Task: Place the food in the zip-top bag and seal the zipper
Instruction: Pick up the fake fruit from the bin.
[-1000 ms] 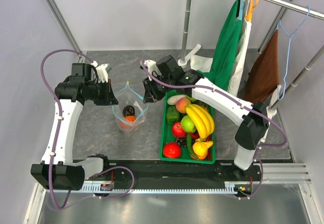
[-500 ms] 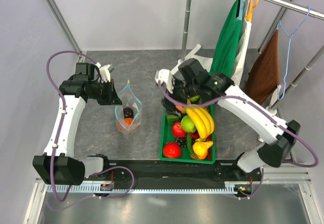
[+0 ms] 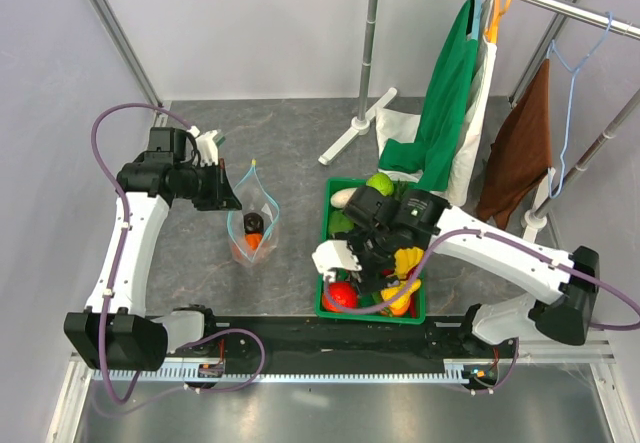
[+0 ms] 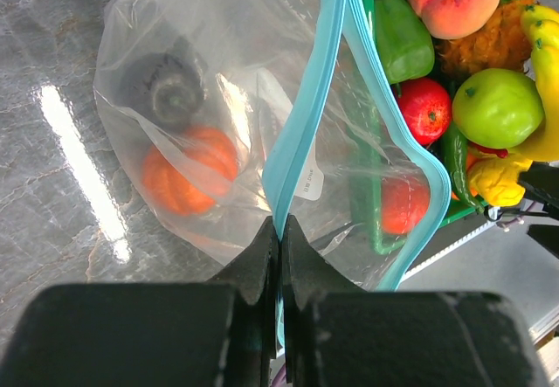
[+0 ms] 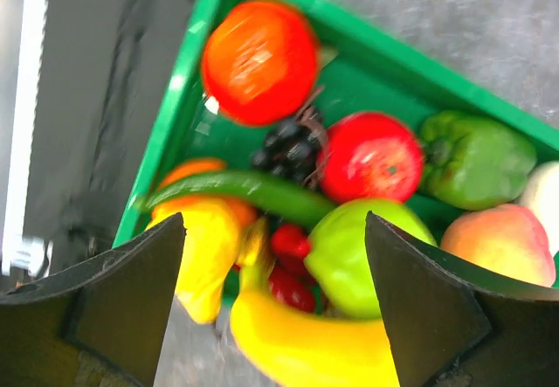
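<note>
The clear zip-top bag (image 3: 254, 228) stands on the grey table left of the crate, with a dark piece (image 4: 166, 86) and an orange piece (image 4: 188, 177) of food inside. My left gripper (image 4: 279, 226) is shut on its light-blue zipper (image 4: 301, 134) at one side of the mouth, which gapes wide. My right gripper (image 5: 275, 221) hangs open and empty above the food in the green crate (image 5: 170, 116). Below it lie a green apple (image 5: 367, 252), a banana (image 5: 306, 335), a red tomato (image 5: 260, 59), a yellow pepper (image 5: 201, 247) and dark grapes (image 5: 288, 147).
The green crate (image 3: 372, 316) sits right of the bag, near the table's front edge. A garment rack with hanging clothes (image 3: 450, 103) stands at the back right, its white foot (image 3: 355, 133) on the table. A black rail (image 3: 330, 338) runs along the front.
My right arm has swung from the bag's mouth over to the crate and come down toward its near end, jaws opening wide. The left gripper kept its hold on the zipper.
</note>
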